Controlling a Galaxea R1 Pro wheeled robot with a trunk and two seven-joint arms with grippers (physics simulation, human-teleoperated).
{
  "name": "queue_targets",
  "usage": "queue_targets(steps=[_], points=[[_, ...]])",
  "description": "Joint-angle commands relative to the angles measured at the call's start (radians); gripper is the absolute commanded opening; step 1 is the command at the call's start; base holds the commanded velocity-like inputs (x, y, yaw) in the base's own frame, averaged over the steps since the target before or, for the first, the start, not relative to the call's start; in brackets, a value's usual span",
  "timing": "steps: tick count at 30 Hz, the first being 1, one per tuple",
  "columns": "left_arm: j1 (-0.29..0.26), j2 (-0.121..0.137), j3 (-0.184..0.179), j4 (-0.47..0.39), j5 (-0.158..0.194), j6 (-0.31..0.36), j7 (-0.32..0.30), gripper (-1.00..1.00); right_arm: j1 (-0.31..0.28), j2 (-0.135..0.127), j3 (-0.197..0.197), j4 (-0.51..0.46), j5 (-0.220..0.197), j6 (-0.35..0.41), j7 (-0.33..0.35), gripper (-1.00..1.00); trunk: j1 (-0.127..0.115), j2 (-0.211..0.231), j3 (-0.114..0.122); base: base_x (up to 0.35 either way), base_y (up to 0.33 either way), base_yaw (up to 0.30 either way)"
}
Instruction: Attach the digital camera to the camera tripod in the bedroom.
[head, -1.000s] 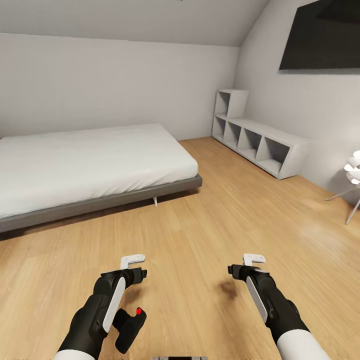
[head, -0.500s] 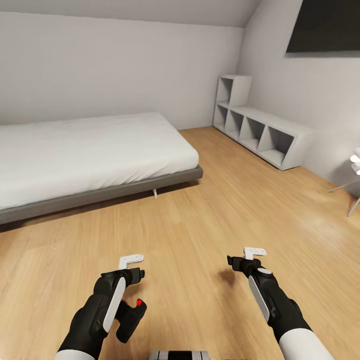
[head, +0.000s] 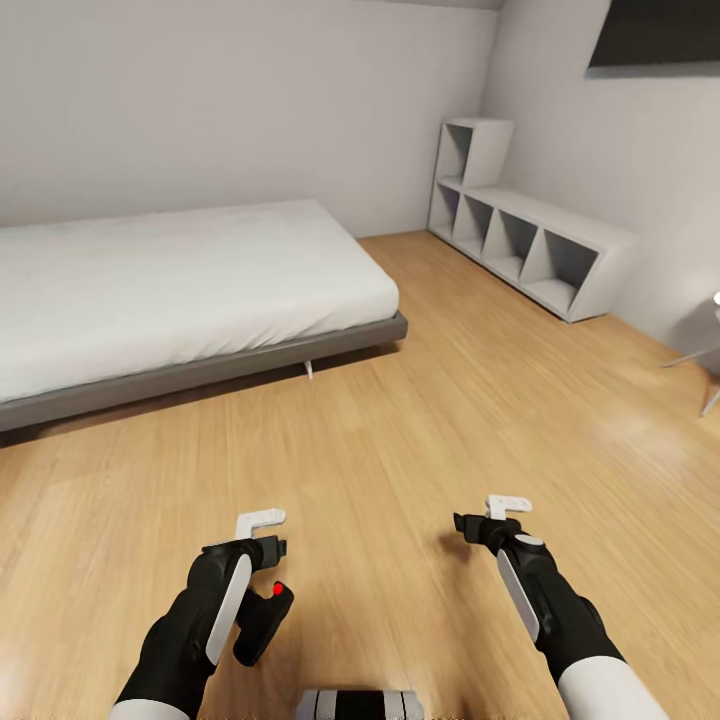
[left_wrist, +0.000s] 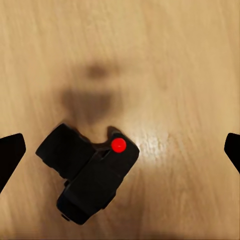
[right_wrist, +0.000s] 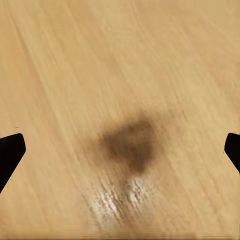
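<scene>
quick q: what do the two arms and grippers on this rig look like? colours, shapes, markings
Both arms match: glossy black, rounded forearm shells with a long white oval panel along each, and white sleeves near the trunk. Past a black wrist block, the left gripper and right gripper show a small white L-shaped bracket in the head view. In the wrist views the fingertips are plain black wedges. No cables or lettering visible.

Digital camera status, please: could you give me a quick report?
Left gripper and right gripper both open, empty. Digital camera on the wood floor under the left arm, ungrasped. Bed ahead-left.
</scene>
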Motion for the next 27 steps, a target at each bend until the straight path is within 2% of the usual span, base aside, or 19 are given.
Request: queue_targets(steps=[1,27], points=[[0.0,-0.001,0.001,-0.001,0.011,0.004,0.007,1.0,0.0,0.0,0.001,-0.003,-0.009,0.008,-0.006,1.0,0.0,-0.001,-0.005,0.0,0.0,0.0],[0.0,-0.001,0.002,-0.001,0.015,0.004,0.005,1.0,0.0,0.0,0.001,-0.007,-0.01,0.024,-0.005,1.0,0.012,-0.007,-0.105,0.0,0.0,0.0]])
